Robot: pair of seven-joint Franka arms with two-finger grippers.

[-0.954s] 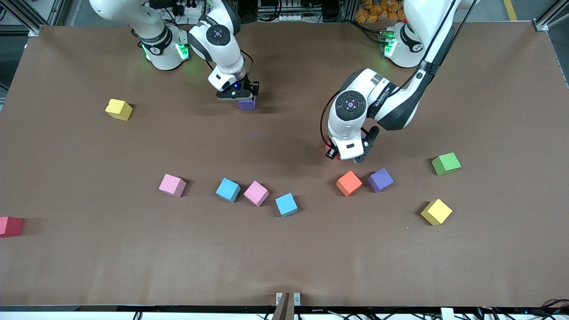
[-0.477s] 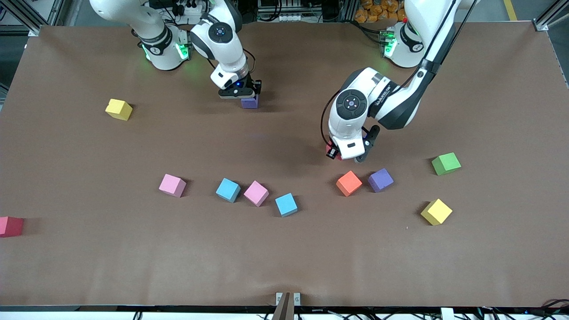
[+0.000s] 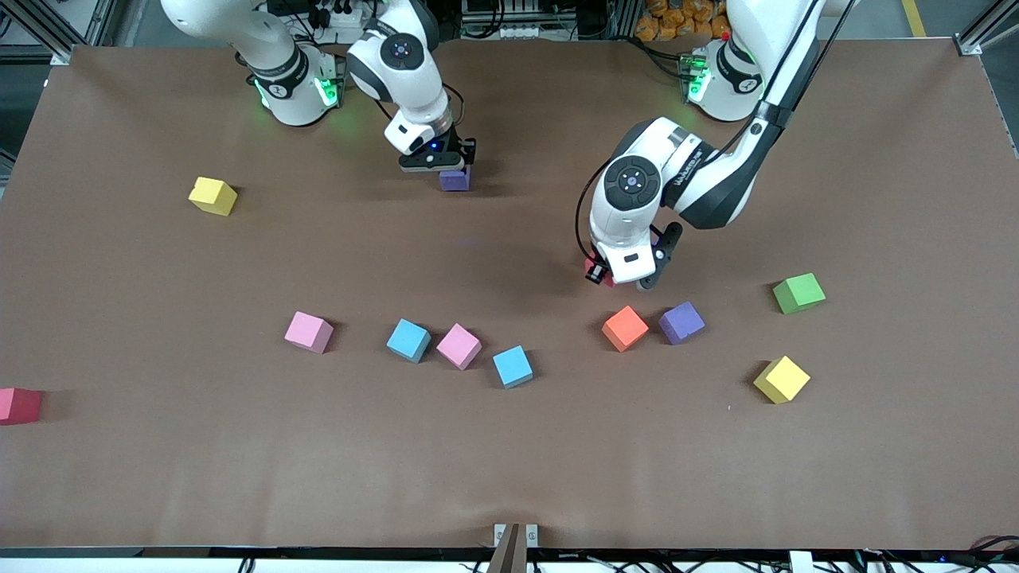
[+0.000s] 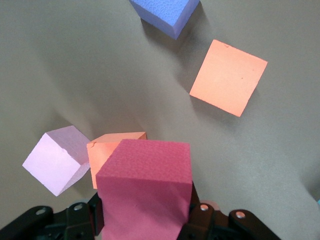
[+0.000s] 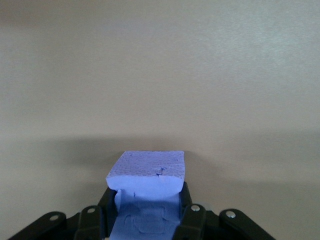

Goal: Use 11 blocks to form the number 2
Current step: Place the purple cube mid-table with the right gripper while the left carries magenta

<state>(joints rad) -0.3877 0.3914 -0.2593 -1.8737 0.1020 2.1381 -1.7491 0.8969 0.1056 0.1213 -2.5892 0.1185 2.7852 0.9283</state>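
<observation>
My left gripper (image 3: 617, 280) (image 4: 145, 215) is shut on a deep pink-red block (image 4: 145, 180) and holds it over a pink block (image 4: 55, 160) and an orange block (image 4: 107, 147) that touch on the table. The arm hides those two in the front view. A second orange block (image 3: 625, 328) (image 4: 227, 77) and a purple block (image 3: 681, 322) lie just nearer the camera. My right gripper (image 3: 450, 169) (image 5: 146, 210) is shut on another purple block (image 3: 454, 181) (image 5: 147, 170), low over the table near the right arm's base.
Loose in a row nearer the camera lie a pink block (image 3: 309, 332), a light blue (image 3: 408, 340), a pink (image 3: 458, 346) and a light blue (image 3: 513, 366). Also out are two yellow blocks (image 3: 212, 196) (image 3: 781, 379), a red block (image 3: 17, 404) and a green cube (image 3: 798, 292).
My right gripper has carried its purple block a little toward the left arm's end and toward the robots' edge. The left gripper has barely shifted.
</observation>
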